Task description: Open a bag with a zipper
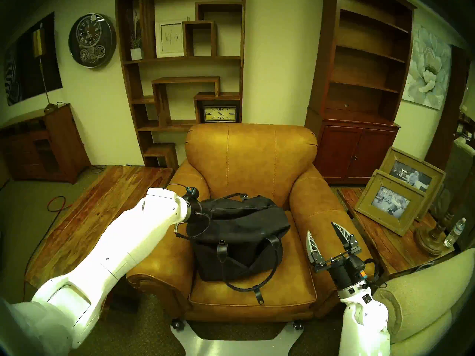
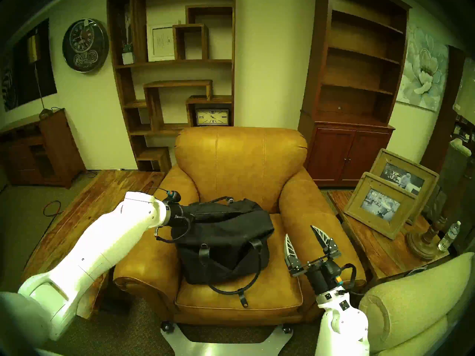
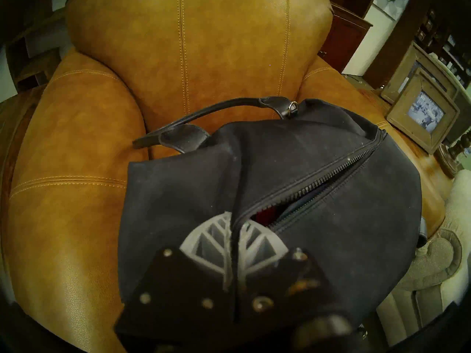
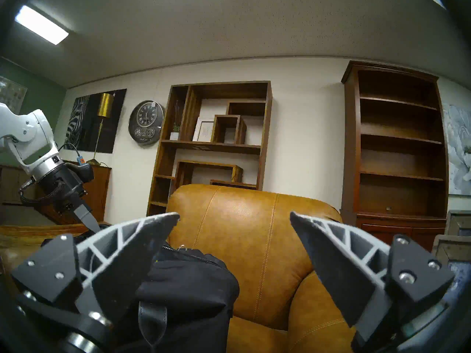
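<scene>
The black fabric bag (image 1: 241,227) (image 2: 223,229) lies on the seat of a tan leather armchair (image 1: 252,162). Its zipper (image 3: 318,179) runs along the top and gapes open, with red lining showing near my fingertips. My left gripper (image 3: 235,240) (image 4: 89,218) is at the bag's left end, shut on the zipper pull, which is mostly hidden between the fingers. My right gripper (image 1: 325,232) (image 2: 302,238) (image 4: 234,217) hangs open and empty over the seat to the right of the bag. One leather handle (image 1: 246,281) droops over the seat's front, and the other handle (image 3: 216,110) lies behind the bag.
Right of the chair, a wooden side table (image 1: 380,242) carries two picture frames (image 1: 390,204), a lamp base and a water bottle (image 1: 455,232). A cream sofa arm (image 1: 424,291) is near my right arm. A low wooden table (image 1: 90,206) sits on the left. Shelving lines the back wall.
</scene>
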Available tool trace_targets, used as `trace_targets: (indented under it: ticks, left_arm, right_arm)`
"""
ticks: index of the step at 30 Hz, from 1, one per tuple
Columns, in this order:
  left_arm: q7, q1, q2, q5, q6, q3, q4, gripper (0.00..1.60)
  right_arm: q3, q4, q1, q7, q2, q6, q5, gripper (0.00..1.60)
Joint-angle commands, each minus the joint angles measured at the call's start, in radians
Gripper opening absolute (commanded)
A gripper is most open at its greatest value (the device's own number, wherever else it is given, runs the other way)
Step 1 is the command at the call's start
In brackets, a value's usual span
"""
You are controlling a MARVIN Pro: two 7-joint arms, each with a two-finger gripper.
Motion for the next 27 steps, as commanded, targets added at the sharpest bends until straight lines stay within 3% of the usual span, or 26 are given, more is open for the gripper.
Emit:
trace_targets:
  ticks: [1, 3, 5, 7, 13, 19, 27]
  left_arm:
    - [-0.009, -0.022, 0.010, -0.001, -0.007, -0.013, -0.010, 0.48]
    - [-0.017, -0.020, 0.013, -0.001, -0.006, -0.011, -0.018, 0.52]
    - [0.010, -0.012, 0.017, 0.020, 0.007, 0.007, -0.040, 0.71]
    - [0.029, 0.008, 0.007, 0.020, 0.000, 0.009, -0.046, 0.77]
    - [0.081, 0.041, -0.011, 0.046, -0.007, 0.040, -0.092, 0.70]
    - [0.172, 0.058, -0.036, 0.088, -0.025, 0.063, -0.114, 0.75]
    - [0.219, 0.070, -0.020, 0.110, -0.061, 0.058, -0.164, 0.79]
  right_arm:
    - [-0.002, -0.020, 0.005, 0.001, 0.003, -0.005, 0.004, 1.60]
    - [-0.002, -0.020, 0.005, 0.001, 0.003, -0.005, 0.004, 1.60]
    - [-0.002, -0.021, 0.005, 0.001, 0.003, -0.005, 0.004, 1.60]
    - [-0.002, -0.021, 0.005, 0.001, 0.003, -0.005, 0.004, 1.60]
    - [-0.002, -0.020, 0.005, 0.001, 0.003, -0.005, 0.004, 1.60]
    - [-0.002, -0.020, 0.005, 0.001, 0.003, -0.005, 0.004, 1.60]
    - [-0.002, -0.020, 0.005, 0.001, 0.003, -0.005, 0.004, 1.60]
